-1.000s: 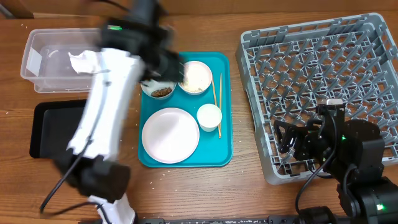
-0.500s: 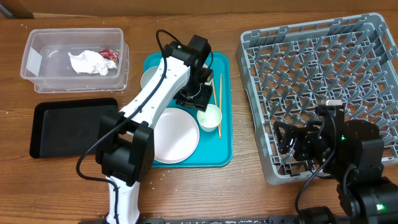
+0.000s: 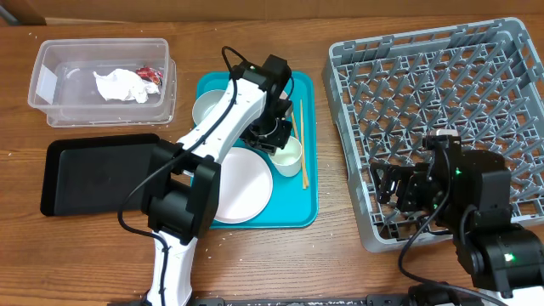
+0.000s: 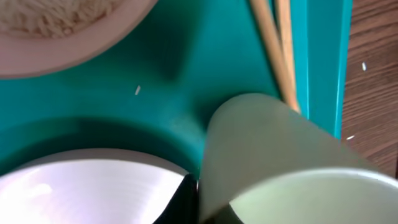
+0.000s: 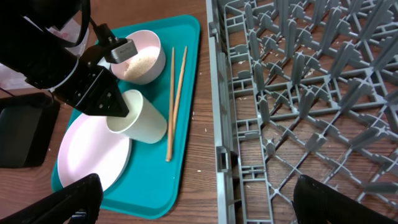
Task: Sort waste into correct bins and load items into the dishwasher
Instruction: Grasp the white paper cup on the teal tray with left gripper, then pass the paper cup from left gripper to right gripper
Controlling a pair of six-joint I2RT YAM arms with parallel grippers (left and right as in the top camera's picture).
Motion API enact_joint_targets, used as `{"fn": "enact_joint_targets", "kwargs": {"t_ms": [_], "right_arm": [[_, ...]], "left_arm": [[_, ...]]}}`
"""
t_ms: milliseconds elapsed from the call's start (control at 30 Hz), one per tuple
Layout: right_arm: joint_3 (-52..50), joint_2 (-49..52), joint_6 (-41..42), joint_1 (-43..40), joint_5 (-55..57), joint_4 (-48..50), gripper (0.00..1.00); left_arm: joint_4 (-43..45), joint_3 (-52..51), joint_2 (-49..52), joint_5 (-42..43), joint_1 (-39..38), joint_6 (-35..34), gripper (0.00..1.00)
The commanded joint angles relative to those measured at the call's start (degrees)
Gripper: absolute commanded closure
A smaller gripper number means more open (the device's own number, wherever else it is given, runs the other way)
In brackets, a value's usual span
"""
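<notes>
Gripping the small white cup by its rim, our left gripper holds it tilted over the teal tray.
We see it between plate and chopsticks; our right gripper gapes wide, empty, over the rack.

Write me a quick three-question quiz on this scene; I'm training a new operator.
1. True or false: the crumpled white tissue lies in the clear plastic rectangular tub.
2. The left gripper is shut on which? A) round white plate B) small white cup C) pale bowl of rice
3. Fill in: the thin light wooden chopsticks lie on the ____ serving tray.
Key: 1 true; 2 B; 3 teal.
</notes>
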Motion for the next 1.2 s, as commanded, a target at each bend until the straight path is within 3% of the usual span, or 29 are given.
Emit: {"fn": "enact_joint_targets", "kwargs": {"t_ms": [0,100,233,400,533,800,1167], "right_arm": [[1.20,-0.11,0.28,0.17,-0.13,1.01,0.00],[1.20,-0.11,3.63,0.17,-2.23,3.19,0.00],[1.20,0.35,6.51,0.17,-7.72,6.82,0.00],[1.16,4.70,4.04,0.20,-21.03,12.94,0.00],[1.16,9.62,2.78,0.20,-32.48,21.14,0.00],[1.16,18.38,2.82,0.20,-47.01,35.78,0.03],[1.16,21.86,2.58,-2.01,-47.52,43.98,0.04]], "left_arm": [[-0.74,0.31,0.70,1.09,0.09,-1.92,0.96],[-4.87,3.67,0.70,4.81,1.31,-0.79,0.96],[-13.79,12.09,0.68,15.41,4.55,5.77,0.96],[-24.74,21.59,0.68,43.32,11.34,20.41,0.96],[-24.72,21.51,0.24,54.71,14.58,20.70,0.96],[-24.70,21.24,0.24,68.24,13.03,20.65,0.96],[-24.70,21.24,0.04,69.66,8.66,17.59,0.96]]}}
